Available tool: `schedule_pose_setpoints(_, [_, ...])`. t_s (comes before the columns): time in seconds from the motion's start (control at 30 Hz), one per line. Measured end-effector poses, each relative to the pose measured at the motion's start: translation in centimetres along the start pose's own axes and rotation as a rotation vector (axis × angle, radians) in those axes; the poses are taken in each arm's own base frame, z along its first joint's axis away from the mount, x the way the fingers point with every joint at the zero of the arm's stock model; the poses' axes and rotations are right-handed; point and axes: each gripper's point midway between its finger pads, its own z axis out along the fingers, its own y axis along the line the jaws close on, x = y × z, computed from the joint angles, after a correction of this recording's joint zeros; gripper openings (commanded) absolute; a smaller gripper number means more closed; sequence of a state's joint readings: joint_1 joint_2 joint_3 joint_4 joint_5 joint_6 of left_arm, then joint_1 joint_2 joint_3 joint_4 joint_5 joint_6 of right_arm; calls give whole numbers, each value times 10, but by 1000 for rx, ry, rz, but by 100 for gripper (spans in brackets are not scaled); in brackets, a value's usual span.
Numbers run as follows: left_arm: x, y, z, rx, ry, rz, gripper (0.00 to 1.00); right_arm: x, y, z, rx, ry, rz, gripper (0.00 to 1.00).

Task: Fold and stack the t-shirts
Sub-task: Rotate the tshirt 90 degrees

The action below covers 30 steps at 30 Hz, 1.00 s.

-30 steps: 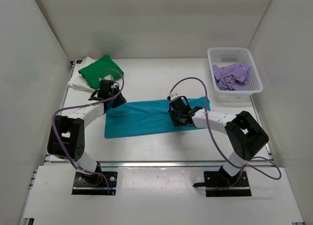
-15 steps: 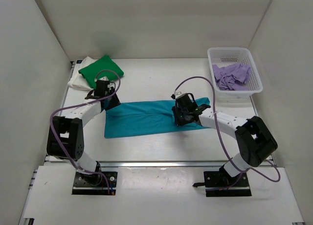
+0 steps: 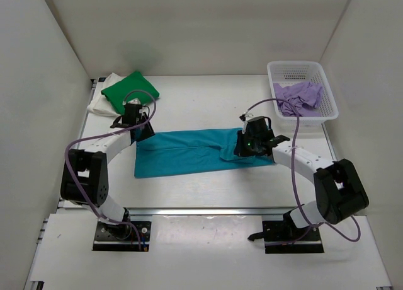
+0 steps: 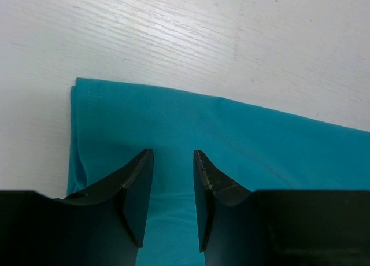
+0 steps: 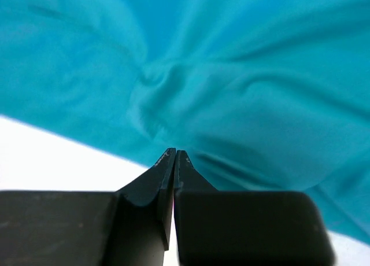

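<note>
**Four t-shirts, one stretched out between two pincers**

Four shirts show in the top view. The teal t-shirt [image 3: 189,152] lies flat across the middle of the counter [image 3: 195,107] as a long band running left to right. Its left end is squared off. Its right end is rumpled.

The green t-shirt [image 3: 129,88] sits folded in the upper left of the frame. It lies on top of the cream-white t-shirt [image 3: 99,102], which sticks out below and to its left. The lilac t-shirt [image 3: 299,98] lies crumpled inside the white mesh basket [image 3: 296,65] at the upper right, well apart from the teal one.

The left pincer [image 3: 138,132] is at the upper left corner of the teal band. In its wrist view the left pincer [image 4: 173,157] stands partly open, with a clear gap between the two fingers and nothing held in it. The teal cloth [image 4: 243,139] and its hemmed corner lie just beyond the tips. Whether the tips touch the cloth cannot be told.

The right pincer [image 3: 242,150] is over the rumpled right part of the band, near its lower edge. In its wrist view the right pincer [image 5: 174,152] is closed tight, the tips meeting. Creases in the teal cloth [image 5: 243,69] gather towards the tips, but no fabric is caught there. A strip of white counter shows at lower left.
</note>
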<state>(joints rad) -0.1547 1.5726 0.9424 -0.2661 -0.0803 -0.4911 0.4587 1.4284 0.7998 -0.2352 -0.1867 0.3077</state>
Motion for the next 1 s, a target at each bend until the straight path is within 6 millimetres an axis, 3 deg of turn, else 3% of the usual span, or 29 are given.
schedule_pose_setpoints(0.1, [5, 0, 8, 13, 22, -17, 42, -8, -4, 7, -18, -31, 38, 0])
schedule_pose_setpoints(0.2, [11, 12, 16, -1, 44, -53, 41, 0, 1, 20, -55, -16, 57, 0])
schedule_pose_setpoints(0.33, [20, 31, 26, -38, 82, -96, 38, 40, -6, 32, -114, 25, 160, 1])
schedule_pose_setpoints(0.4, [27, 38, 33, -48, 110, -116, 36, 41, -8, 29, -154, -8, 207, 0])
schedule_pose_setpoints(0.6, [22, 38, 34, -29, 106, -151, 35, 50, -7, 16, -185, -33, 238, 0])
schedule_pose_setpoints(0.67, [19, 35, 29, -23, 94, -144, 36, 47, -6, 7, -186, -47, 235, 8])
schedule_pose_setpoints(0.77, [3, 22, 14, 8, 31, -134, 38, 28, -5, -11, -203, -127, 227, 15])
schedule_pose_setpoints(0.83, [-10, 9, 1, 43, -23, -126, 37, 16, -11, -20, -197, -184, 233, 11])
schedule_pose_setpoints(0.9, [-20, -6, -10, 85, -65, -118, 36, 8, -20, -23, -180, -220, 247, 0])
schedule_pose_setpoints(1.0, [-20, -20, -12, 132, -73, -126, 35, 20, -38, -17, -139, -214, 293, 0])
